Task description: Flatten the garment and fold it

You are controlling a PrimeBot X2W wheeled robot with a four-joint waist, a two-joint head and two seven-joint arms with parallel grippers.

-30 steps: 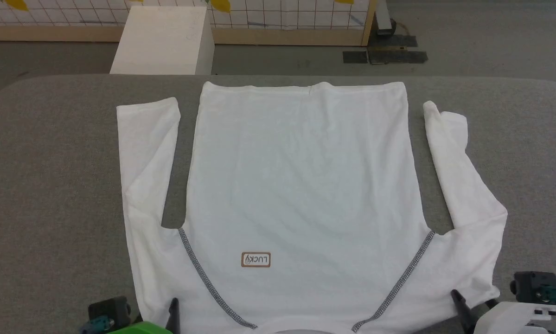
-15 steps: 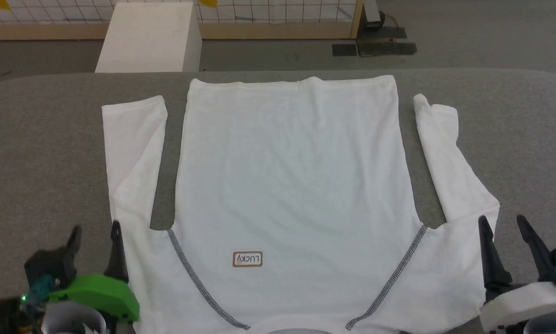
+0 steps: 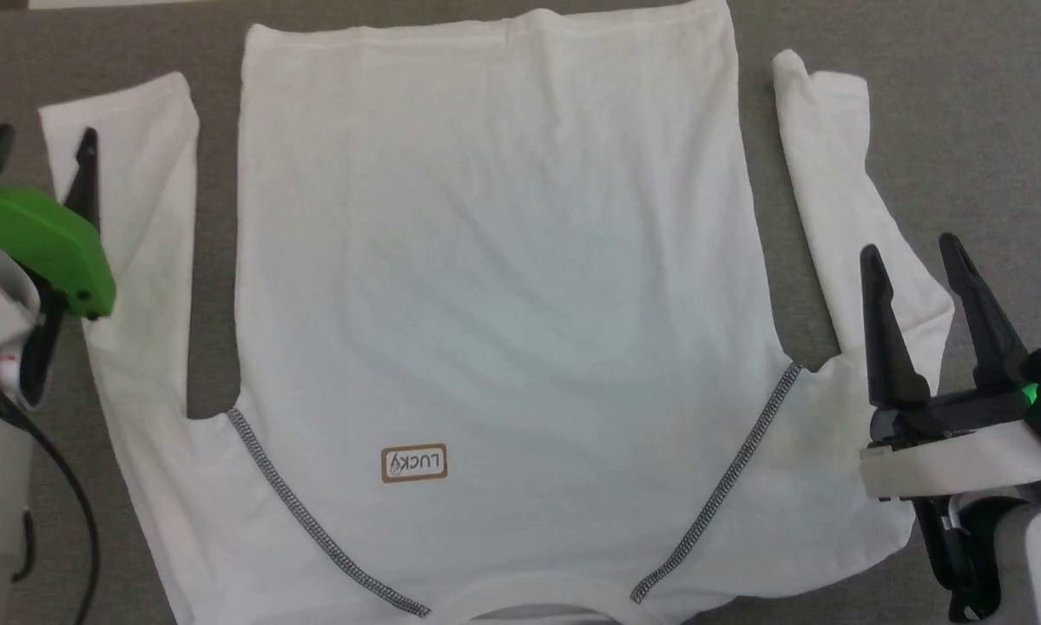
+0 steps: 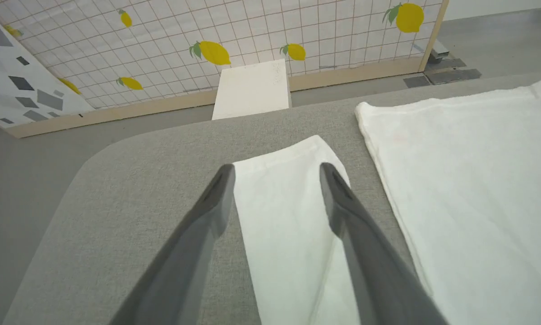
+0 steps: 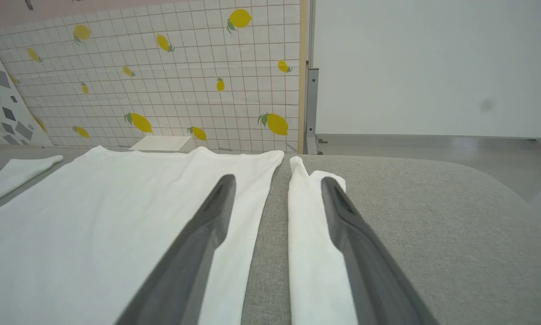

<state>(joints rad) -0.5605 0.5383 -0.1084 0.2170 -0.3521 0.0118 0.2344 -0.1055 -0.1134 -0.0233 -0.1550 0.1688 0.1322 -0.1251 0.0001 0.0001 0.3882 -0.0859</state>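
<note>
Garment (image 3: pixel 503 260) lies flat on the counter (image 3: pixel 963 104), flattening apparently done. Left end effector (image 4: pixel 275 169) and right end effector (image 3: pixel 911 246) gape wide, empty, over its 2 sleeves (image 3: pixel 142 260); next, fold these inward.

Dark fingers (image 3: pixel 885 330), green cover (image 3: pixel 42 239), seemingly black cable (image 3: pixel 60 469)

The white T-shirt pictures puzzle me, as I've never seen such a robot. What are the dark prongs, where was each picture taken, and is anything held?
This is a two-armed robot. One picture looks down from its head; the other two look along each wrist. The dark prongs are its jaws. A white T-shirt lies spread flat on a grey table, collar nearest the robot. The left gripper stands open at one sleeve, the right gripper open at the other. Nothing is held.
</note>
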